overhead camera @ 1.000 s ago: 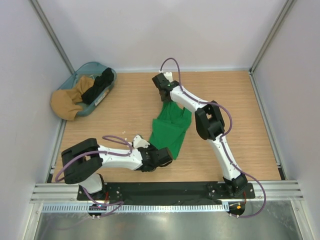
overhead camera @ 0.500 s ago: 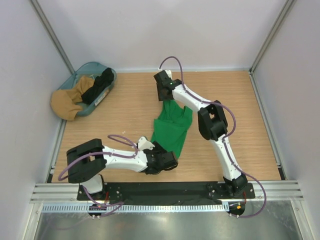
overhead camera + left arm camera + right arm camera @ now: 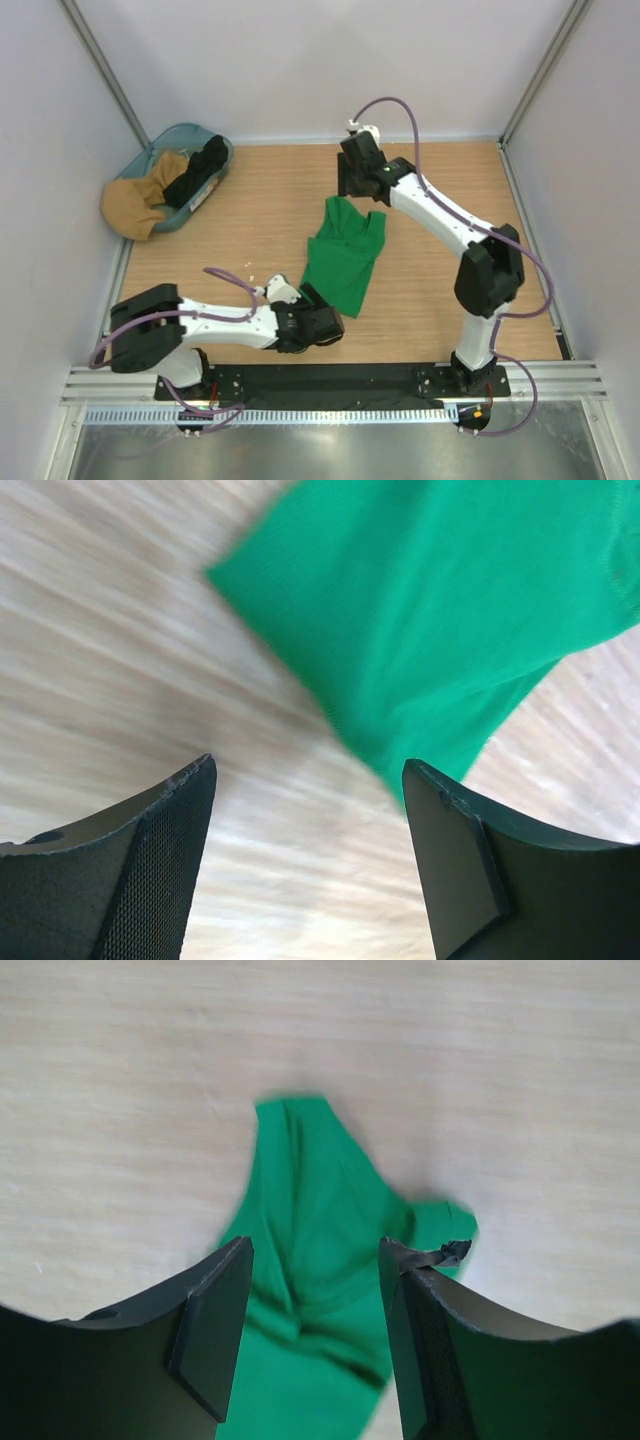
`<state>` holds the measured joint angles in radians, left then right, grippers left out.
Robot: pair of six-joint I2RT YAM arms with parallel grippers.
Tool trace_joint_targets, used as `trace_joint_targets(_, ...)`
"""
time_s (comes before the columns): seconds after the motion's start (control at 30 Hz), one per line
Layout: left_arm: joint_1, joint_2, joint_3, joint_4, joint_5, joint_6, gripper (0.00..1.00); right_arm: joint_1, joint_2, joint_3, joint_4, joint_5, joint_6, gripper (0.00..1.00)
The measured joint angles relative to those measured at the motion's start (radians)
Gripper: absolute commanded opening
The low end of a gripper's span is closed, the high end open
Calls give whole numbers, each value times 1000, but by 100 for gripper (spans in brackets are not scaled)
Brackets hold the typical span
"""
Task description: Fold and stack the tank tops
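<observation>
At the far left corner of the counter (image 3: 250, 220) sits a teal basket (image 3: 186, 129), with a tan cloth (image 3: 135, 205) spilling over its near rim and the black tank top (image 3: 200, 170) bunched inside it. Nearer the front, the left claw (image 3: 328, 324) lies low over the wood with its fingers spread and nothing between them. In its wrist view the near corner of the green tank top (image 3: 450, 610) lies just ahead of the gap. That top (image 3: 345, 255) is crumpled mid-counter, well apart from the basket. The right claw (image 3: 354, 190) hangs over its far, strap end, fingers spread and empty; it seems clear of the cloth, though the blurred wrist view leaves that uncertain.
</observation>
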<state>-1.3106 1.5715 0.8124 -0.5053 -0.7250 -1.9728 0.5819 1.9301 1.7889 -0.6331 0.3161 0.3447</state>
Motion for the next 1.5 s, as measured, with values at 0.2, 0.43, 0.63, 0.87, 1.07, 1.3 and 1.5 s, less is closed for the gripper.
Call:
trace_joint_targets(0.2, 22, -322, -210, 37, 19, 179, 75, -2, -293, -430, 32, 14, 97, 60)
trace_joint_targets(0.43, 246, -505, -251, 114, 146, 517, 72, -2, -443, -788, 109, -68, 222, 63)
trace_joint_targets(0.63, 410, -382, -222, 208, 314, 781, 68, -2, -444, -905, 220, -152, 295, 64)
trace_joint_targets(0.87, 443, -209, -190, 307, 443, 898, 59, -2, -407, -910, 348, -208, 345, 57)
trace_joint_targets(1.07, 443, -182, -190, 357, 475, 912, 53, -2, -315, -910, 385, -209, 369, 31)
trace_joint_targets(1.3, 443, -163, -190, 369, 475, 924, 39, -14, -282, -912, 385, -190, 367, 3)
trace_joint_targets(1.5, 443, -118, -190, 426, 483, 929, 13, -43, -219, -835, 360, -187, 332, 1)
